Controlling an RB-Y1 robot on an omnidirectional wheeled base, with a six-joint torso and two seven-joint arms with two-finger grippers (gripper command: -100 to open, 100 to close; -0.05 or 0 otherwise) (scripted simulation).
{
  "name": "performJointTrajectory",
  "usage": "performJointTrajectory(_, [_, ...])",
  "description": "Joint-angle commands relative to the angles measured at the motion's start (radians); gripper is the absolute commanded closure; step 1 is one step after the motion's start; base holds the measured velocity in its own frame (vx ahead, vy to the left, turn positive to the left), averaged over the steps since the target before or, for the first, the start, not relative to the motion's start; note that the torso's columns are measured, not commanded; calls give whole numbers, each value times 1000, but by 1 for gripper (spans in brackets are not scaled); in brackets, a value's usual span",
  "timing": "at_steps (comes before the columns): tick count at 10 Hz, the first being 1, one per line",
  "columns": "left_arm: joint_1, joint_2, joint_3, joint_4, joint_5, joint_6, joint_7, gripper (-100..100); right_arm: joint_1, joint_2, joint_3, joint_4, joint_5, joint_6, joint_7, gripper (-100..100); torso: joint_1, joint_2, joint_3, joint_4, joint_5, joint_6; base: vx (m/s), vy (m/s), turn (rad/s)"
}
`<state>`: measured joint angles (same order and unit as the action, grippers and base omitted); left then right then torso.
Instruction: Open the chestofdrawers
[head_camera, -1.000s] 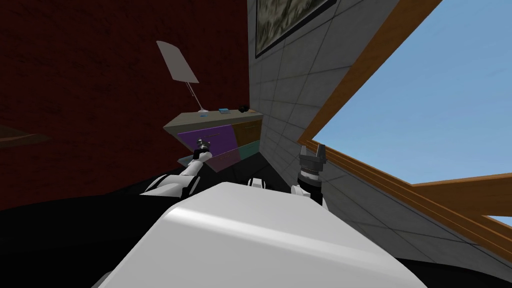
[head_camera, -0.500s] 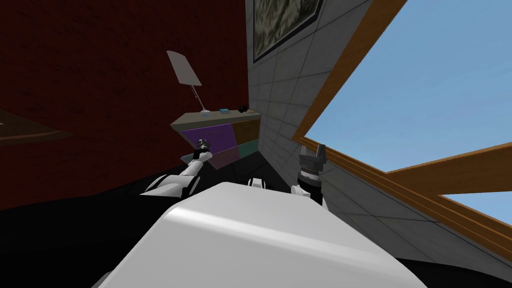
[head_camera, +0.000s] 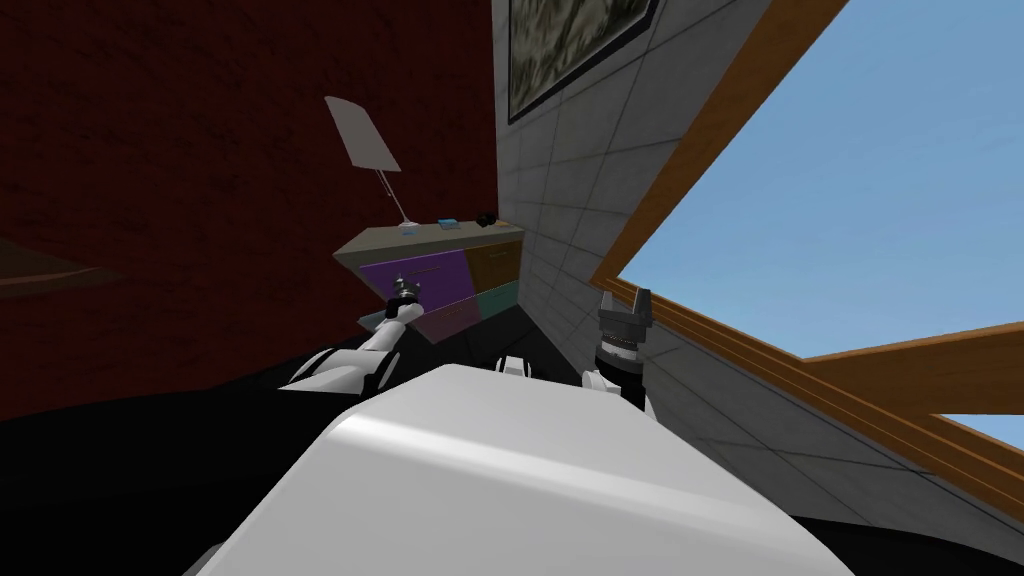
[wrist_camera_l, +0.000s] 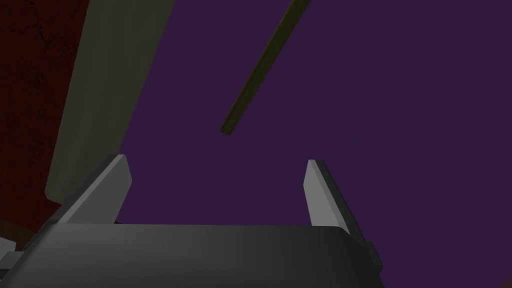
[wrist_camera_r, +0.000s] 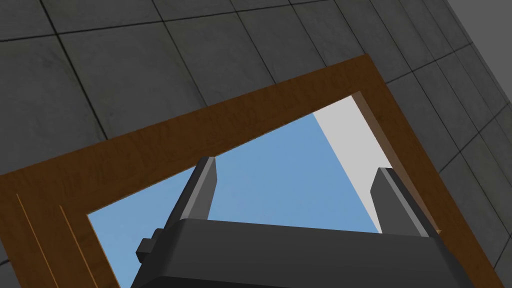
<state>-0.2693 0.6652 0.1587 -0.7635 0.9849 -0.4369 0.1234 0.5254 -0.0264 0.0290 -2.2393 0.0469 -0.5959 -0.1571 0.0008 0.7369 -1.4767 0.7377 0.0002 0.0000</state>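
Looking down from the head, the chest of drawers (head_camera: 380, 243) stands against the dark red wall (head_camera: 200, 150), in the corner where that meets the grey tiled wall (head_camera: 580, 150), with a lamp (head_camera: 362, 135) on its top. Its fronts differ in colour; the left pincer (head_camera: 405, 290) hangs just before the purple drawer (head_camera: 425, 272), near its lower edge. The right pincer (head_camera: 625, 300) points upward beside the tiled wall, well apart from the chest. Along the left hand, the purple drawer lies flat ahead and a slim olive handle (wrist_camera_l: 260, 72) crosses it; the fingers (wrist_camera_l: 119, 175) stand spread with nothing between them, the handle's near end beyond their tips, untouched. Along the right hand, that pincer's fingers (wrist_camera_r: 205, 182) are likewise spread, gripping nothing.
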Motion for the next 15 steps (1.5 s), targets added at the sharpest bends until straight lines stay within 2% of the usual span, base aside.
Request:
performJointTrajectory(1, [-1, 2, 2, 2, 1, 1, -1, -100, 0, 0, 0, 0, 0, 0, 0, 0, -2, 2, 1, 1, -1, 0, 77, 42, -7])
performJointTrajectory(2, [-8, 12, 6, 5, 7, 15, 0, -100, 0, 0, 0, 0, 0, 0, 0, 0, -5, 6, 4, 2, -1, 0, 104, 66, -17])
performJointTrajectory(3, [-4, 4, 7, 0, 5, 9, -5, -100, 0, 0, 0, 0, 0, 0, 0, 0, -2, 4, 3, 1, -1, 0, 65, 42, -9])
performJointTrajectory(4, [-5, 5, 8, -1, 6, 11, -7, 100, 0, 0, 0, 0, 0, 0, 0, 0, -2, 4, 2, 1, 0, 0, 10, 6, 0])
performJointTrajectory(15, [-3, 11, -6, -14, 11, 26, -5, 100, -1, 1, 1, 0, 0, 0, 0, 0, -1, 3, 2, 1, 0, 0, -124, -112, 19])
